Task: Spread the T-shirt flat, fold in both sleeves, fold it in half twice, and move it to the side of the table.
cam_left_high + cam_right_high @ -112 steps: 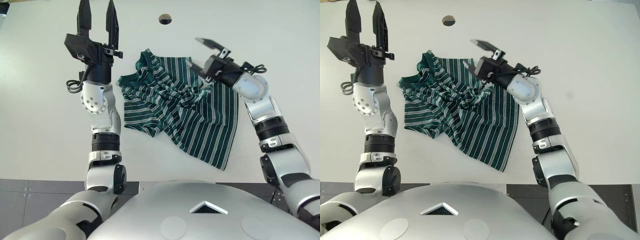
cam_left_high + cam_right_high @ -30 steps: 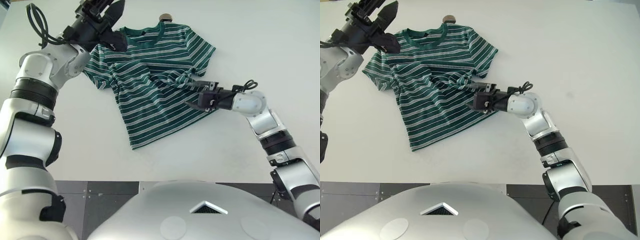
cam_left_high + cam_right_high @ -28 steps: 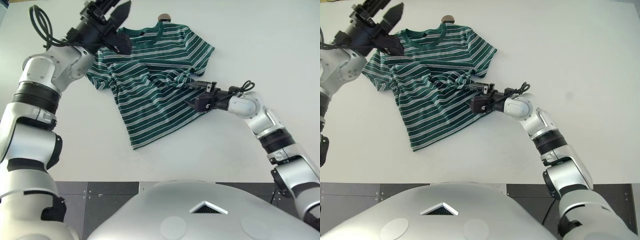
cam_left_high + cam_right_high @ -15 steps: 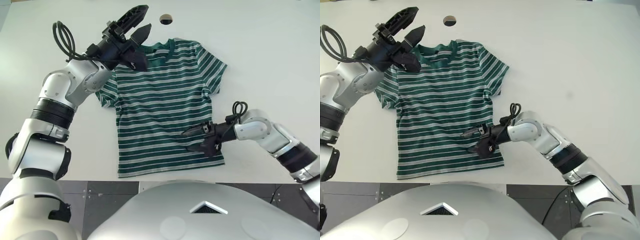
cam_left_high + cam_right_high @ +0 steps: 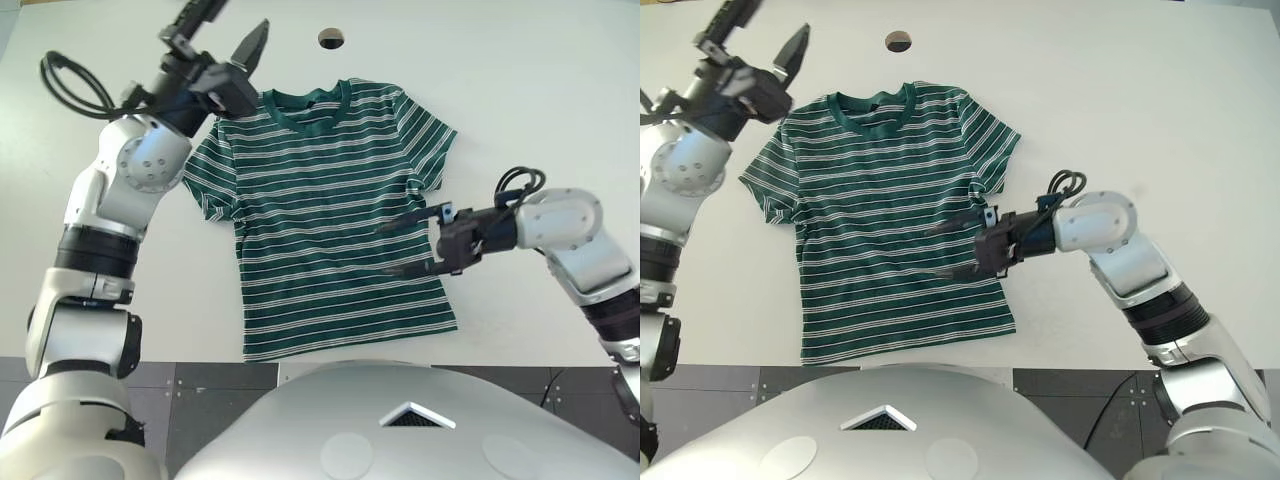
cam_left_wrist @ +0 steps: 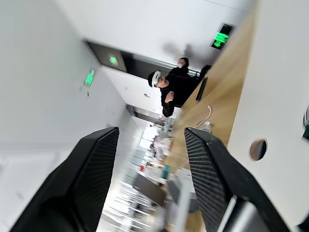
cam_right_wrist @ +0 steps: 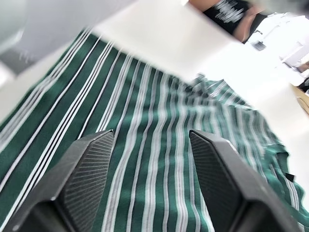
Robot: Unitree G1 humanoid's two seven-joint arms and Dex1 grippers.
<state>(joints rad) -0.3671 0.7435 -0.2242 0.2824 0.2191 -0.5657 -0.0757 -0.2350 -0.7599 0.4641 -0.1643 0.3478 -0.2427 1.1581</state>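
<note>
White table [image 5: 540,100] runs from the near edge to the far side, and the green striped T-shirt [image 5: 320,200] lies spread flat on it, collar away from the robot, hem close to the near edge, both sleeves out to the sides. Beyond the collar, apart from the cloth, is a small round hole [image 5: 330,38] in the tabletop; the left wrist view shows it too, past the fingers.

The left gripper [image 5: 232,18] is held up above the shirt's left shoulder, its jaws spread wide with nothing between them. Its arm sits just beside the left sleeve in the left eye view and leaves the sleeve's outer edge visible. The right eye view shows that corner slightly curled.

The right gripper [image 5: 942,250] hangs over the shirt's right side, below the sleeve, jaws parted and empty. Its dark fingers [image 7: 87,179] cover a patch of stripes, and they seem to hover just above the cloth rather than press it, though the views do not settle that.
</note>
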